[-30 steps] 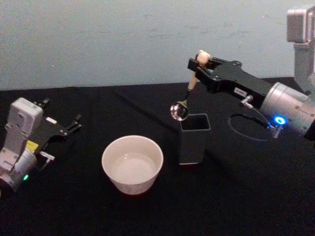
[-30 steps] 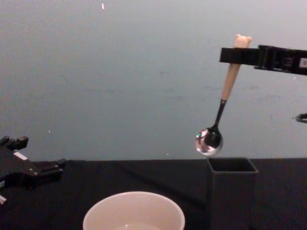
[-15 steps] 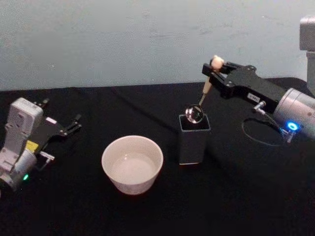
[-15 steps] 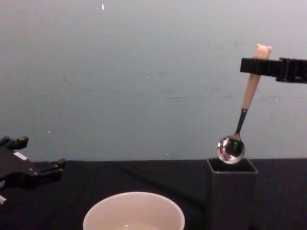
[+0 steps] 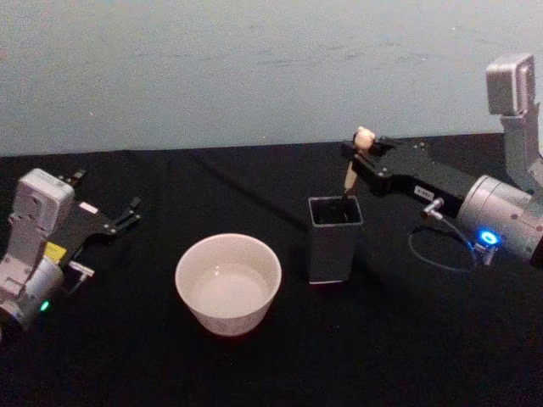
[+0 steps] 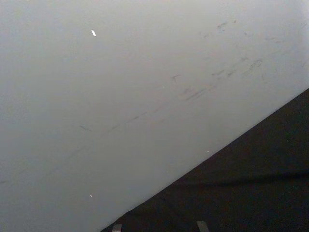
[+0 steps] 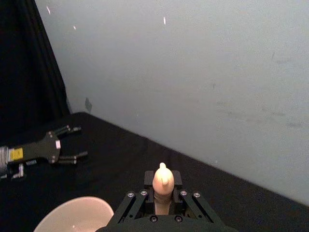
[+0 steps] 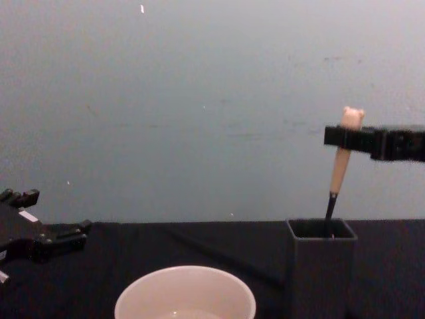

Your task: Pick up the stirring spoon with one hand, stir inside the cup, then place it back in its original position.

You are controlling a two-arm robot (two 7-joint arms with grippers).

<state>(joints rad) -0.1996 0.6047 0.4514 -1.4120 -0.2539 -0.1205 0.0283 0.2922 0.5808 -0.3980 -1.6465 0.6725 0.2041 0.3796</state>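
Spoon going home into its holder.
Right end effector (image 5: 363, 154) grips the stirring spoon (image 8: 340, 167) by its handle top, bowl sunk in the dark square holder (image 5: 333, 240) near the worktop's middle; left end effector (image 5: 119, 219), splayed, idles at the left edge.

A: The spoon (image 8: 341, 169)'s bowl is hidden inside the holder (image 5: 333, 240).

B: And the holder's base is cut off in the chest view, along with the lower part of the cup (image 8: 185, 294).

A: The right gripper (image 8: 340, 136) runs off that view's edge too.
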